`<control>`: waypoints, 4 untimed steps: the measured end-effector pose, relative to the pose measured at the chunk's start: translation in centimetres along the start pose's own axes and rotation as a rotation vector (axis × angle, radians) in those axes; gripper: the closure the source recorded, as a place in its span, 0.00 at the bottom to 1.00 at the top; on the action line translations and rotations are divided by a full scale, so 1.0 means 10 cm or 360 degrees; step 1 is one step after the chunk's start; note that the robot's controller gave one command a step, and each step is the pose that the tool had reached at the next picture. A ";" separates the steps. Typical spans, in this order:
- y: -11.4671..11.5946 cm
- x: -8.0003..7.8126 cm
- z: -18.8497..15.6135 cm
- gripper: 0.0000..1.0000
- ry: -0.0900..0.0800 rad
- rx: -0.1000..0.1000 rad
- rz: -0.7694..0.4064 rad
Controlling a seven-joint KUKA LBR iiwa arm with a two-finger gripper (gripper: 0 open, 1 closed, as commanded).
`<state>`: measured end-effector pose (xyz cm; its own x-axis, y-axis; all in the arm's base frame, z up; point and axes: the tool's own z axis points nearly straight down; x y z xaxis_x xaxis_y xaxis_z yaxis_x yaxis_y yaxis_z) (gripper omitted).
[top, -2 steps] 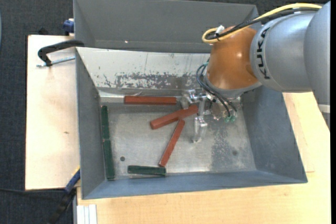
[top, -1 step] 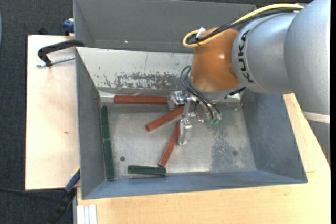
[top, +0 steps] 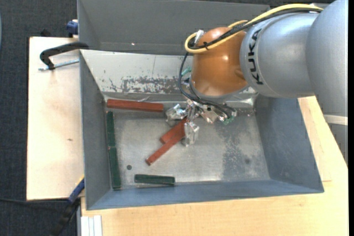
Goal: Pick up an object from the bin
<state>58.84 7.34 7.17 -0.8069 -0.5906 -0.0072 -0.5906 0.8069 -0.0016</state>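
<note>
1. Gripper [top: 189, 129] low over the floor of the grey bin [top: 166, 19], near the middle, right at the upper end of a red-brown stick [top: 166, 146] lying aslant toward the front left.
2. Impossible to tell whether wide, narrow or clamped on that stick: too much hidden under the orange wrist cover [top: 215, 69].
3. Nearby: a second red-brown stick [top: 135, 105] flat along the foot of the back wall. Well apart: two dark green sticks end to end along the left wall, another dark green stick [top: 155, 179] by the front wall.
4. Likely trouble on a lift: contact only at the slanted stick's very end, so a long free length to swing, droop and slip out.
5. Possible miss: closing beside the end rather than round it, nudging the stick along the floor and coming up with nothing.
6. Smaller risk: brushing the back stick or back wall when rising, given how close both lie.
</note>
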 end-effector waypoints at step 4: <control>0.17 0.36 -1.77 1.00 0.0003 0.0000 0.0084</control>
